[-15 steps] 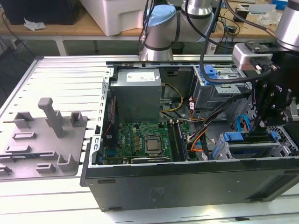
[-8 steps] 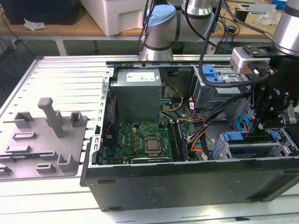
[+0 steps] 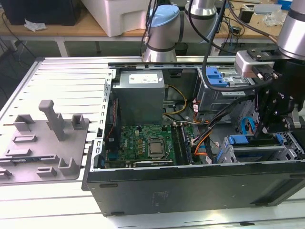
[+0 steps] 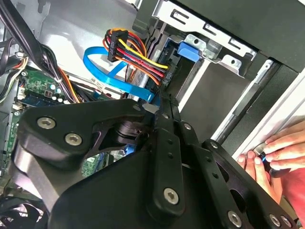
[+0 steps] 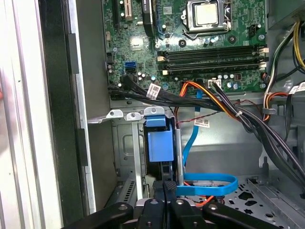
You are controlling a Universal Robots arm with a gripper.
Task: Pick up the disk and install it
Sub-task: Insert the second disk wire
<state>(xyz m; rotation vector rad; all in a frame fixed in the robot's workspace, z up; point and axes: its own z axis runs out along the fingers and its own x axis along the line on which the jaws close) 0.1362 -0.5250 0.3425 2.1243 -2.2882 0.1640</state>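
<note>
Across the lower half of the exterior view, an open computer case (image 3: 190,191) lies on a ribbed metal table (image 3: 62,81), with a grey fixture plate (image 3: 43,143) at lower left and a wooden workbench (image 3: 71,28) behind. At right, the hand (image 3: 263,129) sits over the drive cage (image 3: 286,148); the disk (image 3: 248,141) lies seated there, blue rail showing. Fingers look narrow; whether they grip it, cannot tell. In the second wrist view, a person's hands hold a small dark object beyond the case, cut off by the frame.

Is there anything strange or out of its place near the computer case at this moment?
Yes. A person's hands hold a small dark object beyond the computer case, away from the tool working at the drive cage.
</note>
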